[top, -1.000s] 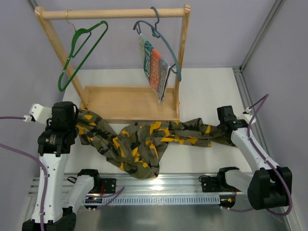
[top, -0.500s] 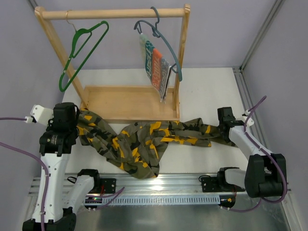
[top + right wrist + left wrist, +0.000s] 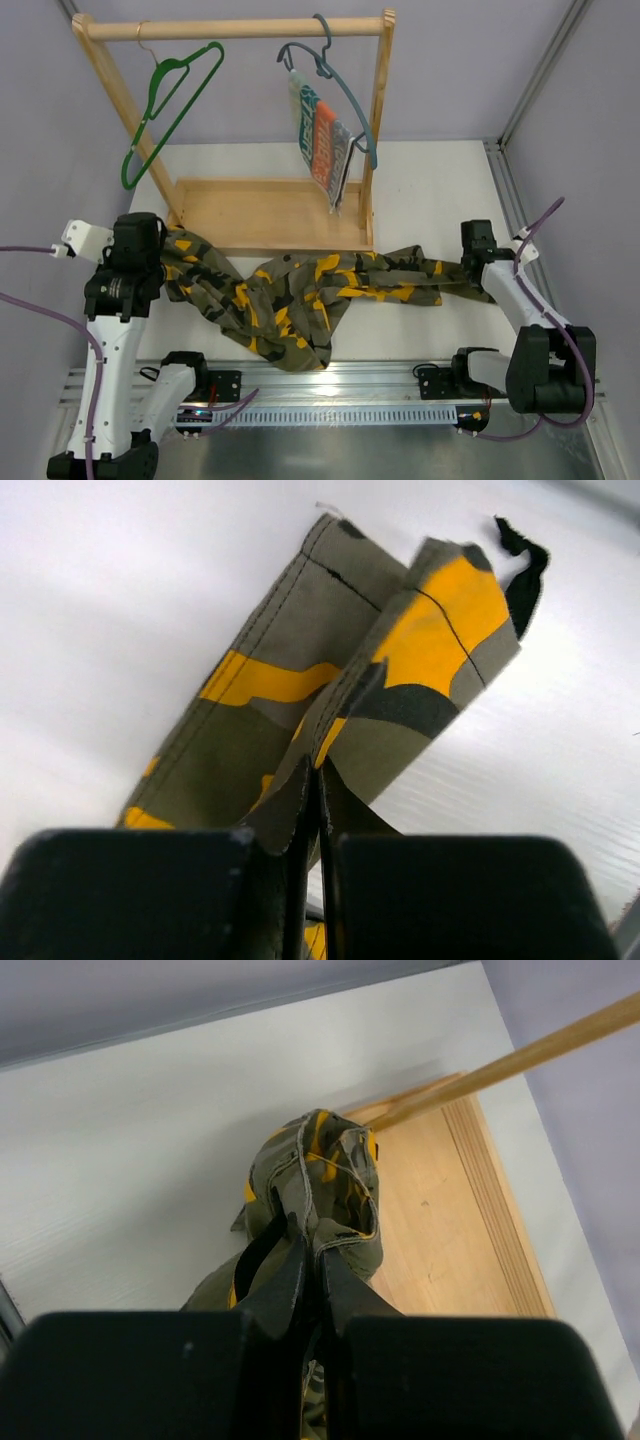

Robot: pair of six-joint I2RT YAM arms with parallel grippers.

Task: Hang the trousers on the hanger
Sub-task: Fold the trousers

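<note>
The camouflage trousers [image 3: 300, 290] lie stretched across the table in front of the wooden rack. My left gripper [image 3: 160, 250] is shut on their left end; in the left wrist view the jaws pinch a bunched fold of the trousers [image 3: 320, 1185] beside the rack's base. My right gripper [image 3: 474, 268] is shut on the right end, and in the right wrist view the jaws clamp the edge of a trouser [image 3: 330, 700] leg. The green hanger [image 3: 170, 110] hangs tilted from the rack's rail at the upper left, apart from both grippers.
A wooden rack [image 3: 270, 215] with a flat base and top rail stands at the back. A grey-blue hanger [image 3: 345, 95] holding a striped cloth [image 3: 322, 140] hangs at its right. A metal rail [image 3: 330, 385] runs along the near edge.
My right gripper has closed on the right end of the trousers and shifted slightly right and lower. The left arm has barely moved.
</note>
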